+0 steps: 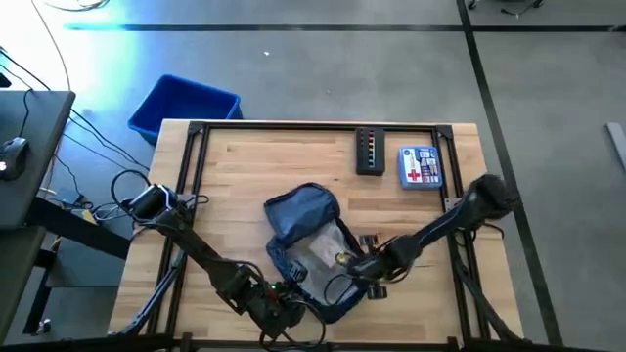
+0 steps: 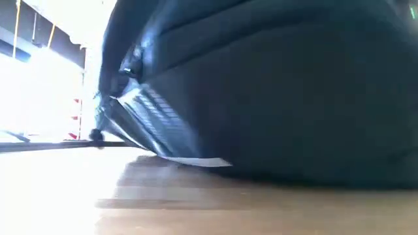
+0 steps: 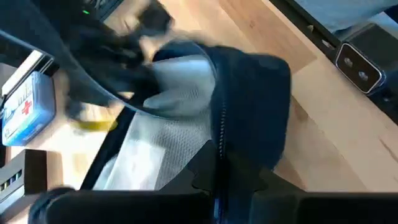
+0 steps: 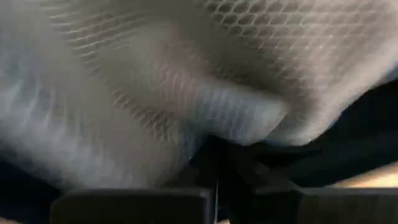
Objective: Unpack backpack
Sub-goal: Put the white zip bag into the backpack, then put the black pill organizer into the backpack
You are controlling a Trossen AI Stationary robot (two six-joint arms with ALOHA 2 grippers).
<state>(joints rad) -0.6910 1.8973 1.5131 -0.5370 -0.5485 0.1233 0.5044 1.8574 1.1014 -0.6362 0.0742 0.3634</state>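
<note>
High: straight down, far, whole table. Low: table-level, lens nearly against backpack. L wrist: close, looks into open backpack. R wrist: pressed v. close on mesh lining. All four share backpack.

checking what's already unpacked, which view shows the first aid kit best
The high view: the blue-and-white first aid kit lies whole on the table's far side, beside a dark box. The left wrist view catches nearly all of it, at the picture's left edge; the low and right wrist views miss it.
</note>
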